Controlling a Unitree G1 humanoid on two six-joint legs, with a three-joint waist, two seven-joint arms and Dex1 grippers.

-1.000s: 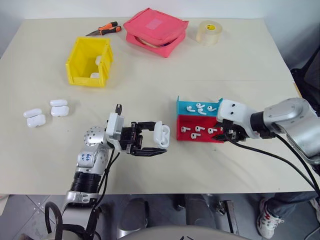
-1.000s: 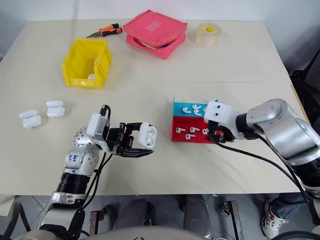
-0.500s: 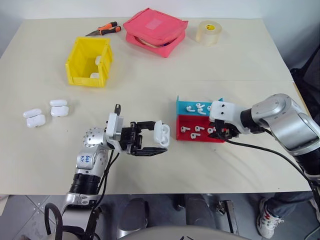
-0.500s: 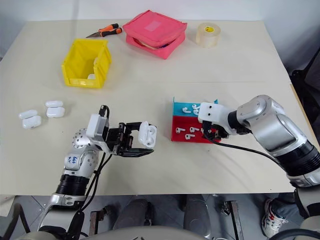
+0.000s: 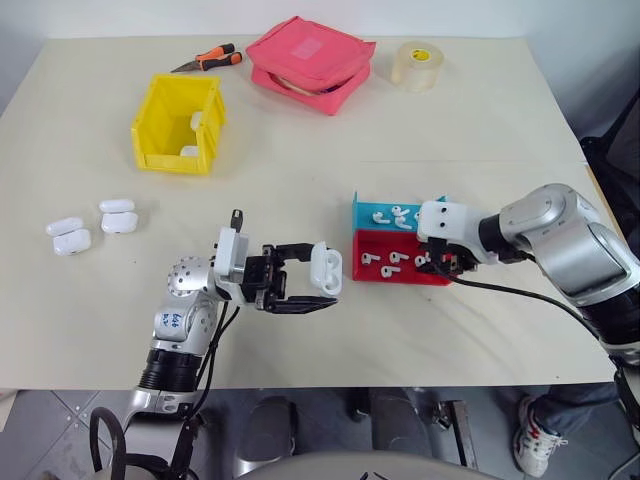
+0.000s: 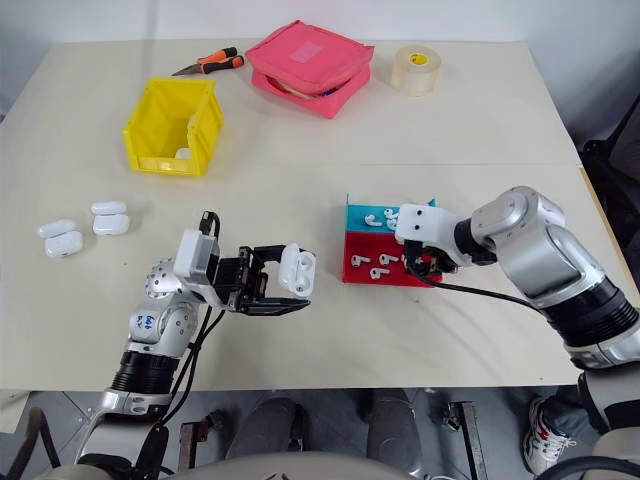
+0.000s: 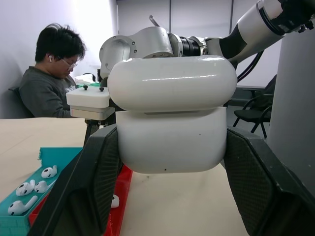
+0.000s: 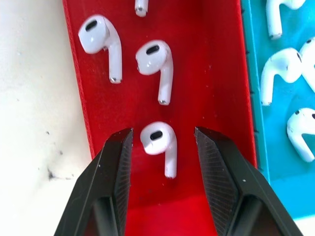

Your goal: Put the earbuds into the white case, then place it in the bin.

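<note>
My left gripper [image 5: 321, 273] is shut on the white case [image 5: 325, 264], holding it above the table near the front edge; in the left wrist view the case [image 7: 172, 118] sits between both fingers with its lid on top. My right gripper [image 5: 440, 262] points down into the red tray [image 5: 402, 277]. In the right wrist view its fingers stand open on either side of one earbud [image 8: 157, 140] lying on the tray floor, with a gap on each side. Other earbuds [image 8: 101, 39] lie beside it. The yellow bin [image 5: 172, 160] stands at the far left.
A blue tray [image 5: 372, 214] with several earbuds adjoins the red one. Spare white cases [image 5: 72, 234] lie at the left. A pink pouch [image 5: 310, 60], a tape roll [image 5: 418, 64] and orange cutters [image 5: 208, 60] lie at the back. A person [image 7: 49, 78] sits beyond the table.
My right gripper has moved left along the red tray and settled lower over it. The left gripper and the case have stayed where they were.
</note>
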